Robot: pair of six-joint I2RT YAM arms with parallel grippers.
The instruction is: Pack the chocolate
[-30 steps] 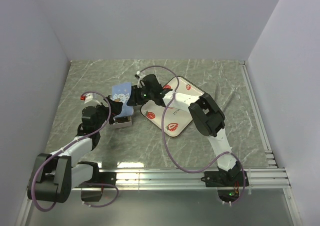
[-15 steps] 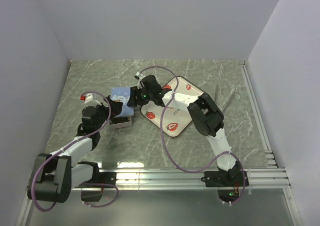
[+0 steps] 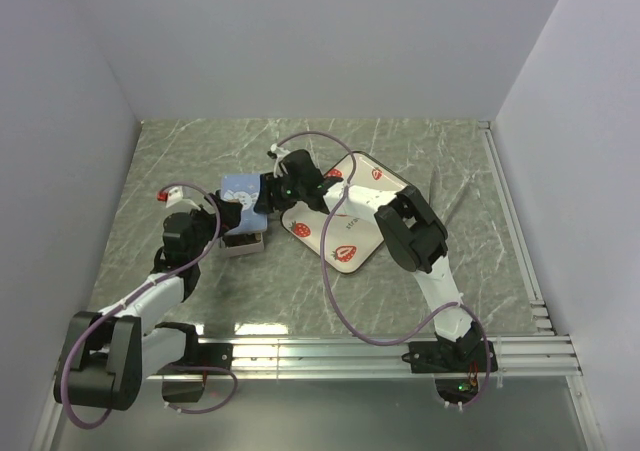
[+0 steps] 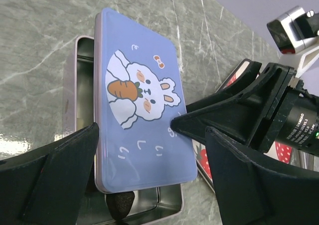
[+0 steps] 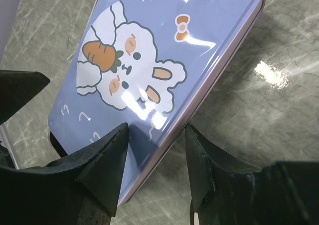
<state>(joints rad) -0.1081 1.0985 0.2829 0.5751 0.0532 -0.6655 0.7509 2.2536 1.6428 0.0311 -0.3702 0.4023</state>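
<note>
A blue lid with a white rabbit (image 4: pixel 142 110) lies askew on the open metal tin (image 4: pixel 169 205), leaving its near and left edges uncovered. One dark brown chocolate (image 4: pixel 119 203) shows inside the tin at the near edge; any others are hidden under the lid. My right gripper (image 5: pixel 156 130) is open and straddles the lid's (image 5: pixel 164 60) right edge, one fingertip (image 4: pixel 175 122) over its top and the other clear of the rim. My left gripper (image 4: pixel 152 135) hangs wide open above the tin, one finger on each side. In the top view, both grippers meet at the lid (image 3: pixel 243 190).
A white tray with printed red strawberries (image 3: pixel 350 221) lies to the right of the tin, under the right arm. Purple cables loop over both arms. Grey walls enclose the marble table, and a metal rail (image 3: pixel 400 349) runs along the near edge.
The lid has come down from a tilted pose to lie flatter on the tin. My right jaws have widened around its edge. The left arm shifted slightly left.
</note>
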